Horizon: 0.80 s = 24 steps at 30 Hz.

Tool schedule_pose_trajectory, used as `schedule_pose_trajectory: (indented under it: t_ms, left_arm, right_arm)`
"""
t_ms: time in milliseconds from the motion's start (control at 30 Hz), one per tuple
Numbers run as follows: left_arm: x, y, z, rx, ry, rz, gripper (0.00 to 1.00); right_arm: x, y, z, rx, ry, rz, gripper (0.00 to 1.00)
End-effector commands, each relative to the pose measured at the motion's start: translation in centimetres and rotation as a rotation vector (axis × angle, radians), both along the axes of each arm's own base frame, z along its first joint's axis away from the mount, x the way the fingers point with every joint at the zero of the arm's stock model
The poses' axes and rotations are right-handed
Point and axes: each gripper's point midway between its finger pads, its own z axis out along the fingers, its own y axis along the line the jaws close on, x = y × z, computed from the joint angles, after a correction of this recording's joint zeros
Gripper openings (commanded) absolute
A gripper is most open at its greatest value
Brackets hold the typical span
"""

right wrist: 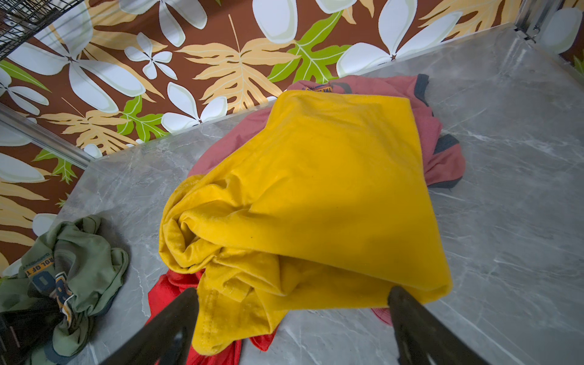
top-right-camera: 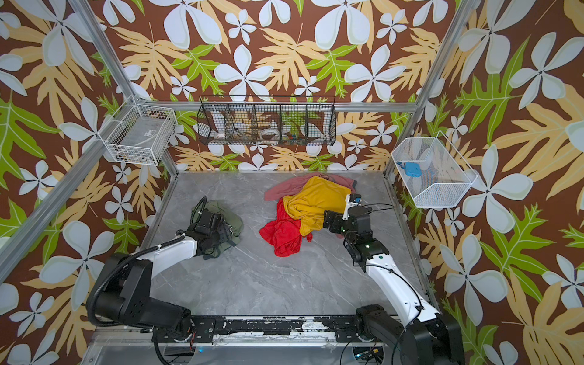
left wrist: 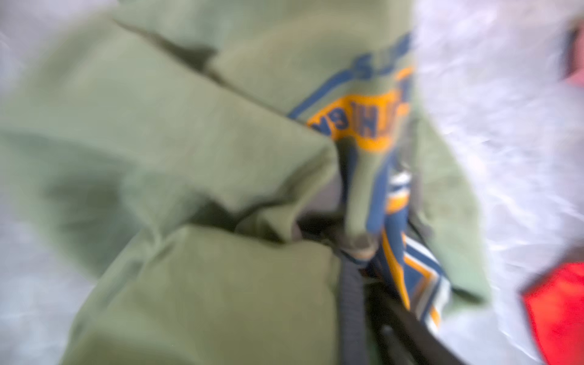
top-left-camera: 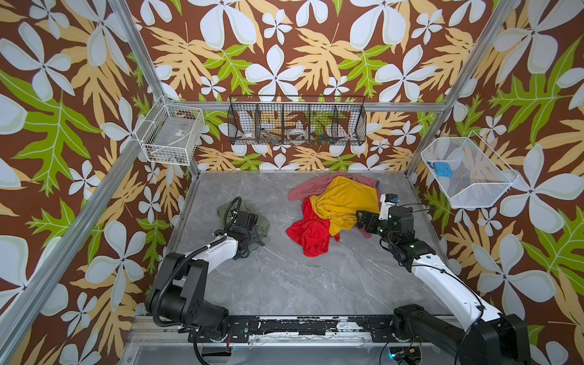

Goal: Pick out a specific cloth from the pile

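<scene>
The cloth [top-right-camera: 236,221] lies bunched on the table [top-right-camera: 284,278], well left of the pile [top-right-camera: 316,199], directly under your left gripper [top-right-camera: 227,234]; those jaws are opening and don't pinch it. Your right gripper [right wrist: 294,294], spread wide, faces the pile instead.

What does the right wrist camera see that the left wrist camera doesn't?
Only the right wrist view shows the mustard-yellow cloth, the dusty pink cloth under it, the flowered wall and the right gripper, its jaws open. Only the left wrist view gives a blurred close-up of the blue-and-yellow print. Both show the olive-green cloth, the bright red cloth and the grey table.
</scene>
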Motion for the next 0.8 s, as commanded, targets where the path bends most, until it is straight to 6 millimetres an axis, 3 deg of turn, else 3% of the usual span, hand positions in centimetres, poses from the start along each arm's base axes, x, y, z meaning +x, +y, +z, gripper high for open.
schedule_pose_trajectory:
  t_ms: [0,200,333,433,567,767]
  left_arm:
    - [-1.2,1.4,2.3,0.095,-0.001,0.042,0.95]
    - [-1.7,3.1,7.1,0.158,-0.098,0.102,0.98]
    - [-0.1,3.3,9.1,0.227,-0.113,0.051,1.00]
    - [2.0,3.4,7.8,0.225,-0.045,-0.023,1.00]
    - [4.3,3.3,4.5,0.220,0.079,-0.091,1.00]
    - [4.8,0.9,-1.3,0.132,0.246,-0.190,1.00]
  right_arm:
    - [0.2,-0.2,0.4,-0.023,-0.013,-0.006,0.93]
    - [0.6,-0.3,1.1,-0.042,-0.028,-0.005,0.94]
    - [1.0,0.0,1.5,-0.040,-0.033,0.006,0.94]
    - [1.2,0.2,1.6,-0.028,-0.037,0.013,0.94]
    - [1.2,0.4,1.9,-0.016,-0.044,0.021,0.94]
    - [0.9,-0.1,1.9,-0.040,-0.050,0.007,0.95]
